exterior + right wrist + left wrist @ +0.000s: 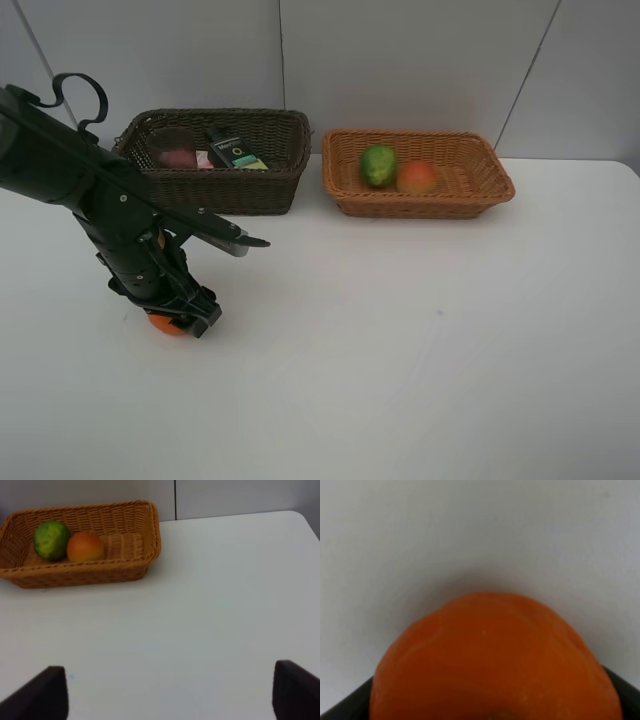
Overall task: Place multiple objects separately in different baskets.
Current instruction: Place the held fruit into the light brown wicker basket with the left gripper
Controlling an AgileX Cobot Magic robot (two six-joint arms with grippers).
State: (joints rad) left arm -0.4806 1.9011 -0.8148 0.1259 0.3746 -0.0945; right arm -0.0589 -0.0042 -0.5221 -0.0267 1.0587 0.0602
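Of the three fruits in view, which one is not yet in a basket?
The orange: it sits on the table under the left gripper, while the green fruit and the peach lie side by side in the tan basket.

A: The light is even and soft, from overhead I'd say. The white table (pixel 420 330) is bright with no hot glare, and the shadows are faint; only a small dark one sits under the left arm, beside the orange (pixel 168 323).

B: The high view is fairly sharp. The left wrist view isn't: the orange (pixel 495 665) fills its lower middle, blurred from being so close, with a soft grey shadow on the table behind it.

A: In the right wrist view the dark fingers (pixel 47 692) are out of focus, and the tan basket (pixel 125 565) is a little soft too.
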